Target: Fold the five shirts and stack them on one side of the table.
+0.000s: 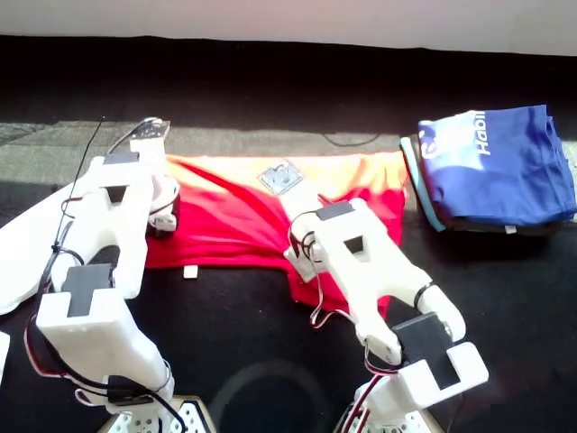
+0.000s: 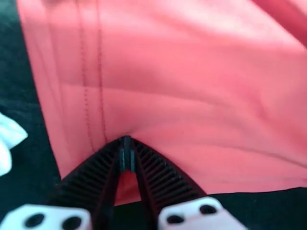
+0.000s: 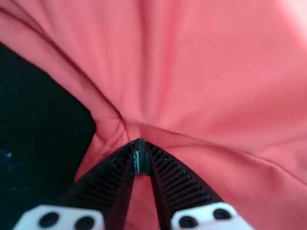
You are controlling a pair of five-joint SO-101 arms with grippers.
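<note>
A red shirt (image 1: 234, 216) lies spread across the middle of the black table, wrinkled toward its centre. My left gripper (image 1: 164, 219) sits at the shirt's left edge; in the left wrist view the left gripper (image 2: 125, 146) is shut on the red shirt (image 2: 192, 96) beside a stitched hem. My right gripper (image 1: 297, 255) is over the shirt's front middle; in the right wrist view the right gripper (image 3: 138, 151) is shut on the red shirt (image 3: 216, 86), with folds fanning out from the pinch. A stack of folded shirts (image 1: 496, 162), blue on top, rests at the back right.
A white shirt (image 1: 22, 244) lies at the table's left edge, and a corner of the white shirt (image 2: 7, 139) shows beside the red one. A small white tag (image 1: 190, 271) sits just in front of the red shirt. Bare black table (image 1: 234, 334) stretches between the arm bases.
</note>
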